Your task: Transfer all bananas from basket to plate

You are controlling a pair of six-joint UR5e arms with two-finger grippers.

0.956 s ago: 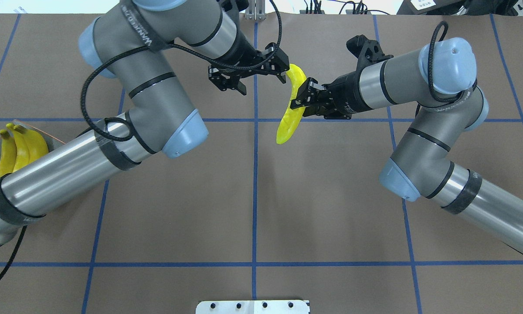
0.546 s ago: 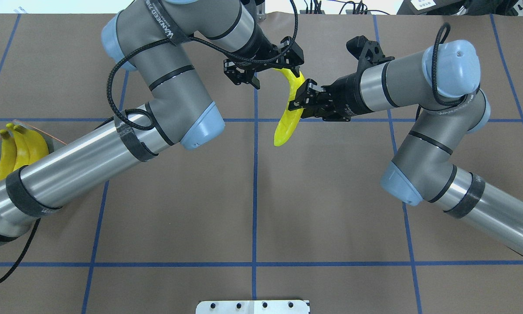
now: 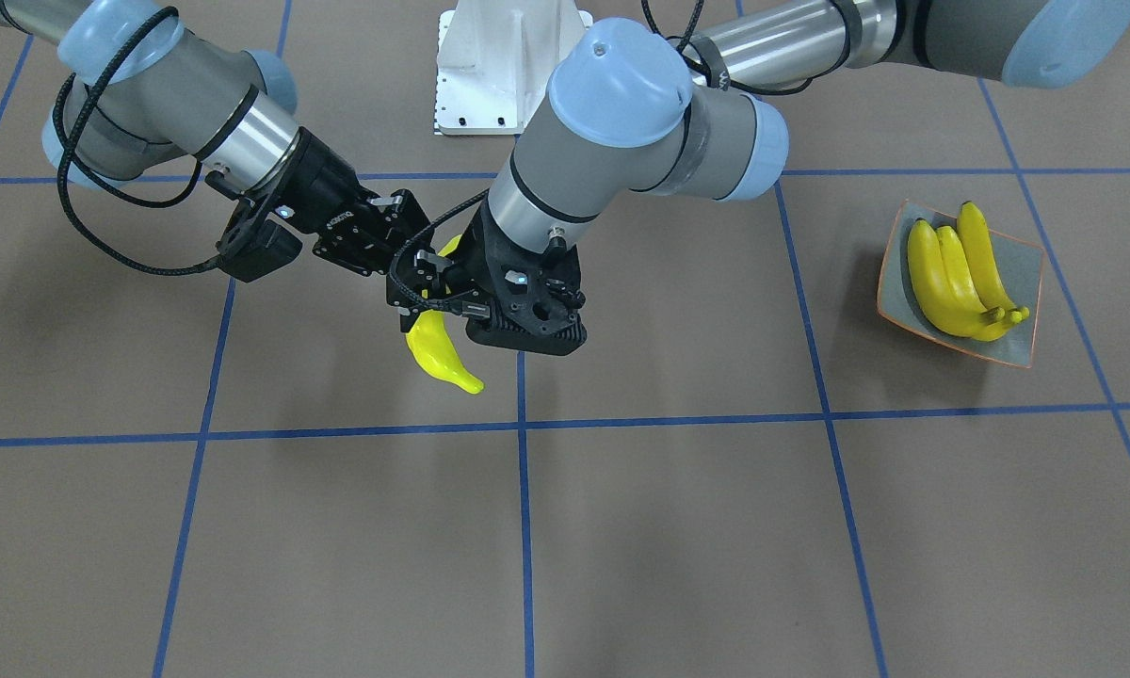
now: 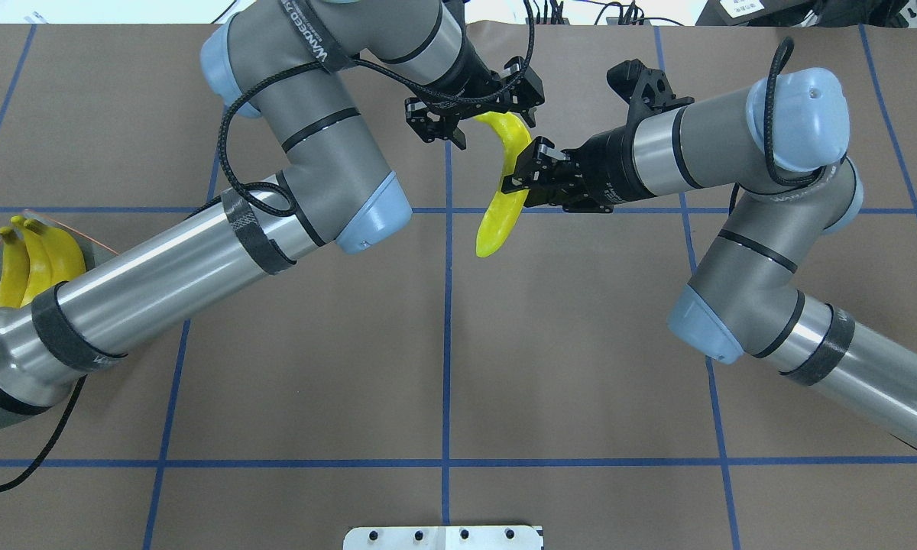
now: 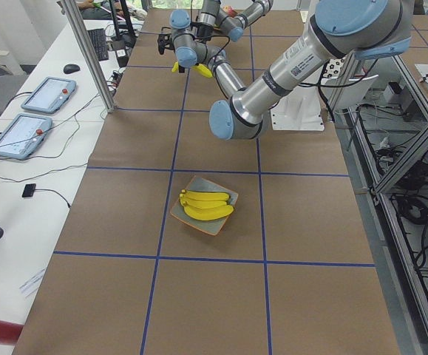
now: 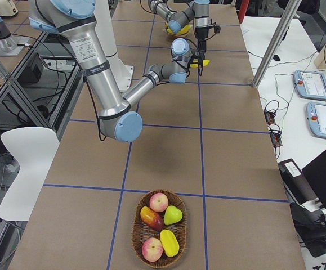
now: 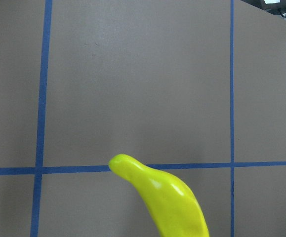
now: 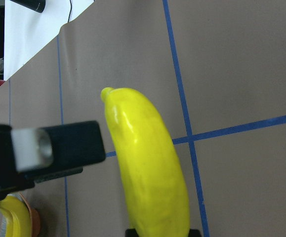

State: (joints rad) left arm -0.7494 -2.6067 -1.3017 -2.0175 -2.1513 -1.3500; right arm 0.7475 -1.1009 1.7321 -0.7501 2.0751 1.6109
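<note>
We see the right gripper (image 4: 521, 166) clamping a banana (image 4: 495, 223) midair, the left gripper (image 4: 495, 126) spread open around its end.

Both arms (image 4: 160, 283) are silver-and-grey tubes with pale blue joint caps (image 4: 798, 114), black bands (image 4: 256, 241), black cables (image 4: 224, 153) and black fingers (image 4: 513, 183).

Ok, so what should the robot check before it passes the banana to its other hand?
1. The right gripper is shut on the held banana: ok.
2. The left gripper is open around its top end: ok.
3. The left gripper is touching it: cannot tell.
4. The held banana is off the table: ok.
5. The plate, with three bananas, has room: cannot tell.
6. The basket has no bananas: ok.
</note>
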